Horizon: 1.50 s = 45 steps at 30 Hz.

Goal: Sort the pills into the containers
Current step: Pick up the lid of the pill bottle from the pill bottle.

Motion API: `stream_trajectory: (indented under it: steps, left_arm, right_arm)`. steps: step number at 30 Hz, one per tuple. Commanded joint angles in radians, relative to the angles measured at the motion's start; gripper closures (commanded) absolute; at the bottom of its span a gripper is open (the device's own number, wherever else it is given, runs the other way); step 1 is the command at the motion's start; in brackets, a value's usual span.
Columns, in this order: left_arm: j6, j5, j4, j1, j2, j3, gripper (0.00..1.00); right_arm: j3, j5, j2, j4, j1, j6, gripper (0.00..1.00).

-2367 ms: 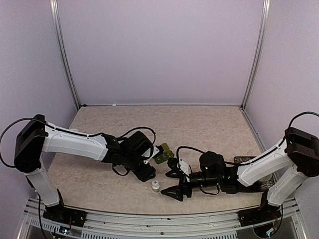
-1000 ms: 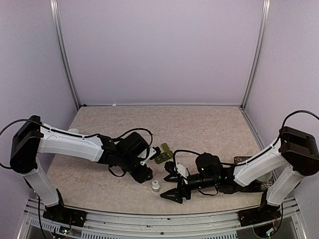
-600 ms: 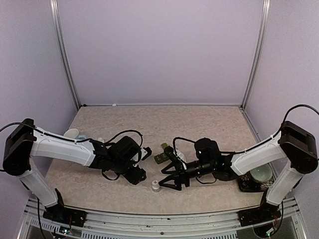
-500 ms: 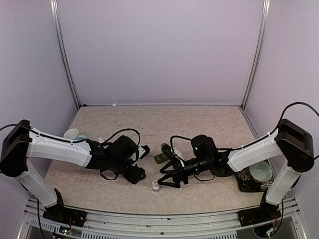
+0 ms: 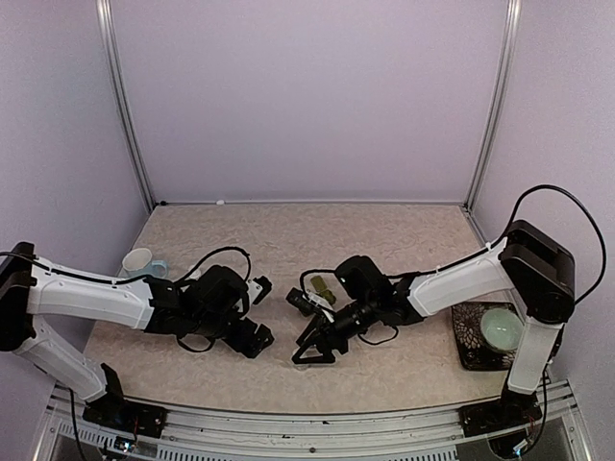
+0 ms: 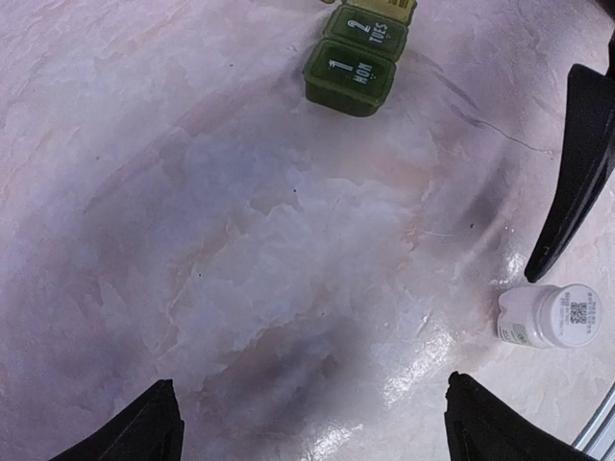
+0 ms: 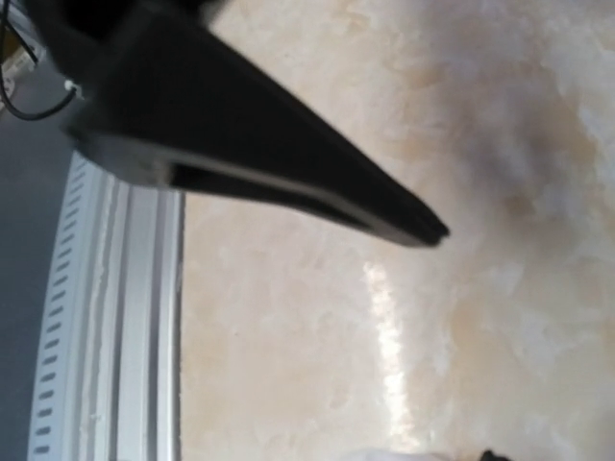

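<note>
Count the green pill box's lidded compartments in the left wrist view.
3: MON compartment nearest, TUES compartment behind it, third compartment cut off at the top edge; more may be hidden.

The bench (image 5: pixel 384 240) has a pale beige top, mottled like stone, with a shine in places, and an aluminium rail runs along its near edge. Roughly in the middle lies a small dark green pill box (image 5: pixel 320 291), a strip of joined square compartments; from the left wrist view two lids read "1 MON" and "2 TUES", and the rest of the strip runs out of the picture. Well apart from it in that view is a small white bottle (image 6: pixel 550 317) with a printed label. A light blue mug (image 5: pixel 141 261) sits far over by the left edge. Near the right front corner stands a dark openwork basket (image 5: pixel 469 336), with a pale green bowl in it.
</note>
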Motion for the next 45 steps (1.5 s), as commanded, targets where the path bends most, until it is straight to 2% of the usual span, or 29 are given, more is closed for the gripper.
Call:
stream_trajectory:
  steps: [1, 12, 30, 45]
  left_arm:
    - [-0.027, -0.023, 0.029, 0.005, -0.039, -0.026, 0.07]
    - [-0.039, -0.018, 0.032, 0.004, -0.049, -0.044, 0.05]
    - [-0.042, -0.012, 0.04, -0.004, -0.016, -0.038, 0.04]
    - [-0.046, -0.007, 0.057, -0.012, 0.008, -0.047, 0.04]
  right_arm:
    - [0.05, 0.002, 0.042, -0.095, 0.0, -0.036, 0.26]
    - [0.061, 0.034, 0.058, -0.118, -0.001, -0.066, 0.42]
    - [0.066, -0.001, 0.058, -0.078, -0.011, -0.065, 0.45]
    - [0.071, -0.007, 0.061, -0.073, -0.02, -0.077, 0.62]
